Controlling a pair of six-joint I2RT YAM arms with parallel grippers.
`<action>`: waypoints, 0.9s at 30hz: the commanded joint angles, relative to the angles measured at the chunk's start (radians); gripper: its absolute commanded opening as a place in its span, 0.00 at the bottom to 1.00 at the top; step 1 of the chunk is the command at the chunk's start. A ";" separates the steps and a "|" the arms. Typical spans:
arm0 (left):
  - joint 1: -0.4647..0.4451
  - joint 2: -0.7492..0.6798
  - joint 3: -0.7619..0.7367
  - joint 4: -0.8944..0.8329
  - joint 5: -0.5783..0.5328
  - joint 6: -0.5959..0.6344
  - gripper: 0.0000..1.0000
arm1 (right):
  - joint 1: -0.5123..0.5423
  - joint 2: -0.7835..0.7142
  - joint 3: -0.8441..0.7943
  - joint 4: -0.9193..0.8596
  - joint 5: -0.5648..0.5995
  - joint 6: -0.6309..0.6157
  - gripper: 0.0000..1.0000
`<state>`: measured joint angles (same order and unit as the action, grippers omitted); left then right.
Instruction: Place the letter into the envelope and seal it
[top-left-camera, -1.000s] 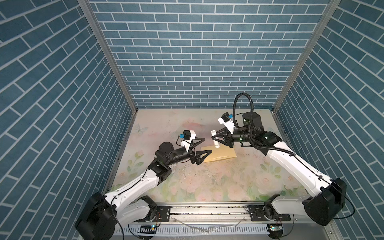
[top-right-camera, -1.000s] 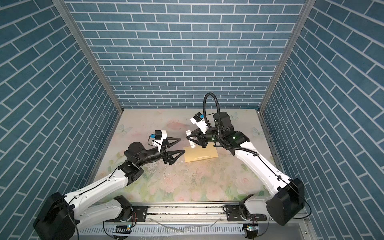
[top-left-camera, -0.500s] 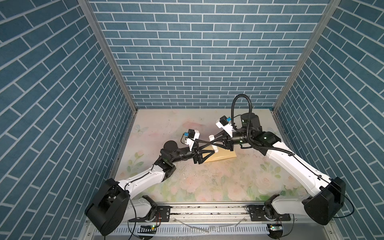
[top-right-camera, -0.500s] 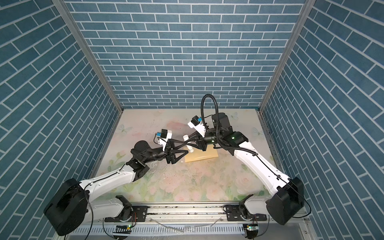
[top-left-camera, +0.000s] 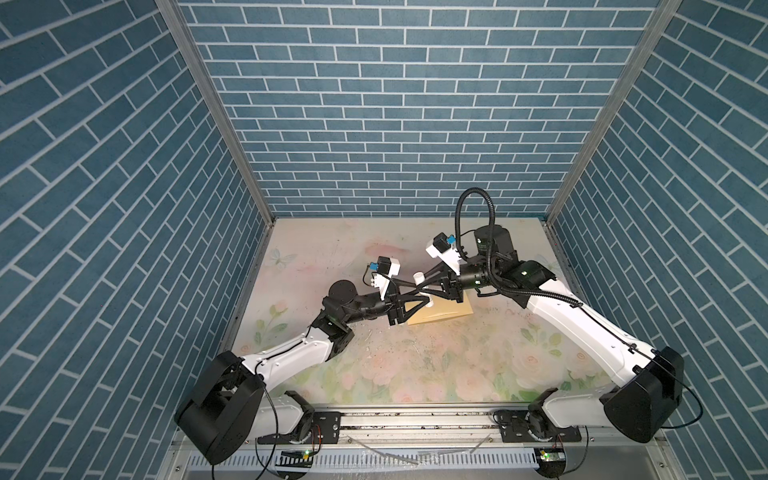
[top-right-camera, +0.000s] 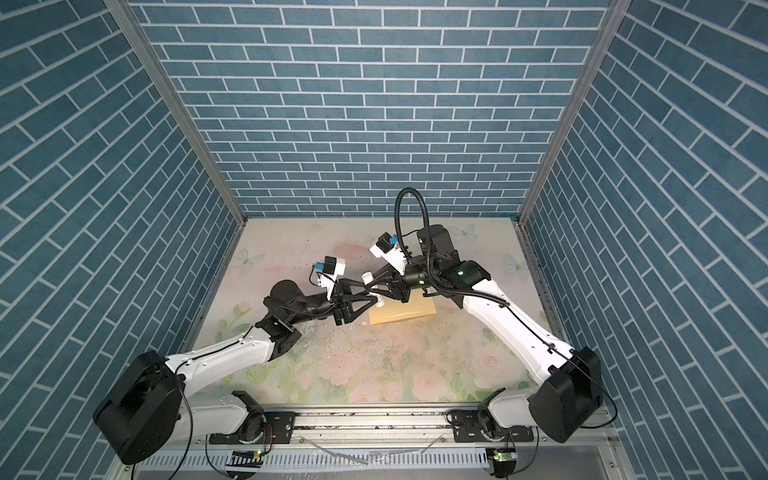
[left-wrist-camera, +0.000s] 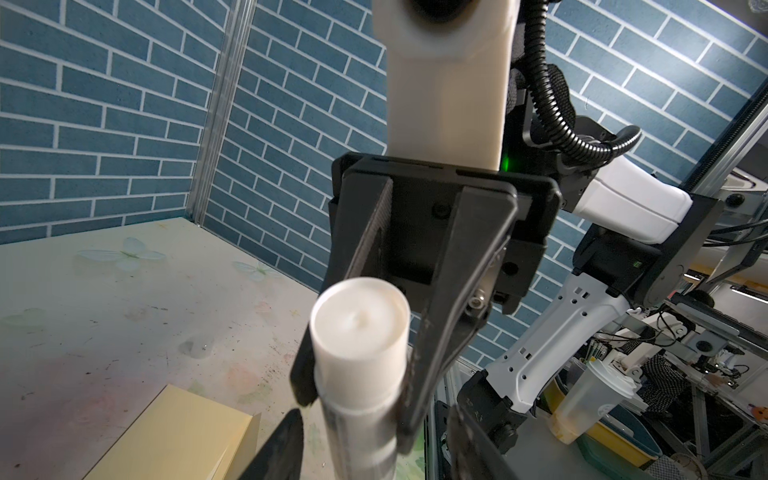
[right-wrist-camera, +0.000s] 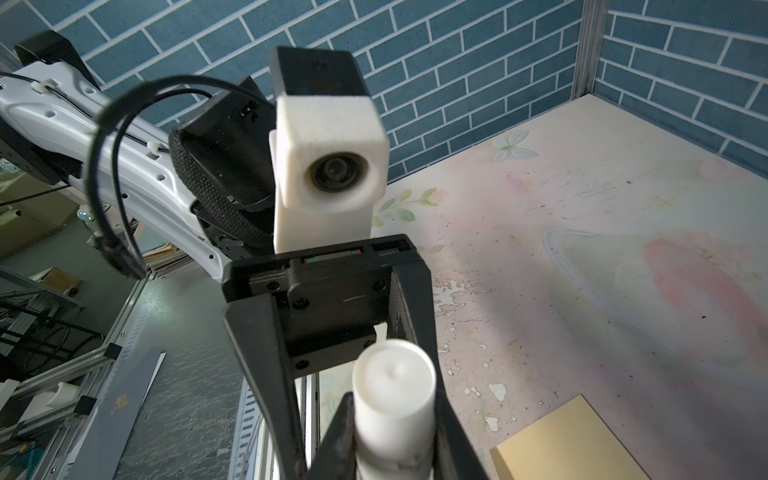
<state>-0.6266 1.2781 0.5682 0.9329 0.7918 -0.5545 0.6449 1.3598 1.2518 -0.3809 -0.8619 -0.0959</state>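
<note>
The pale-yellow envelope (top-left-camera: 442, 316) (top-right-camera: 405, 314) lies flat on the floral table, also seen in the left wrist view (left-wrist-camera: 174, 436) and the right wrist view (right-wrist-camera: 569, 444). The letter is out of view. My right gripper (top-left-camera: 424, 286) (right-wrist-camera: 395, 436) is shut on a white tube (top-left-camera: 419, 276) (right-wrist-camera: 392, 382) held above the envelope's left end. My left gripper (top-left-camera: 423, 293) (left-wrist-camera: 374, 440) meets it from the left, open, with its fingers (left-wrist-camera: 286, 440) straddling the same white tube (left-wrist-camera: 359, 328). A gap shows between them and the tube.
The floral table (top-left-camera: 415, 374) is walled by blue brick panels on three sides. A metal rail (top-left-camera: 415, 415) runs along the front edge with both arm bases on it. The two wrists crowd together over the envelope's left end.
My left arm has reached right to the right gripper, and its jaws have narrowed around the white tube. The right gripper has moved the tube a little left and toward the front.
</note>
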 joint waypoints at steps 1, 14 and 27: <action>0.004 0.012 0.031 0.035 0.014 -0.013 0.55 | 0.011 0.010 0.061 -0.004 -0.015 -0.068 0.00; 0.003 0.046 0.038 0.071 0.009 -0.057 0.32 | 0.024 0.016 0.064 0.009 0.022 -0.073 0.00; 0.003 0.044 0.015 0.102 -0.115 -0.096 0.00 | 0.027 -0.031 0.023 0.072 0.148 -0.065 0.20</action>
<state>-0.6270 1.3243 0.5781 0.9794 0.7540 -0.6052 0.6647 1.3682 1.2675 -0.3550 -0.7883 -0.0998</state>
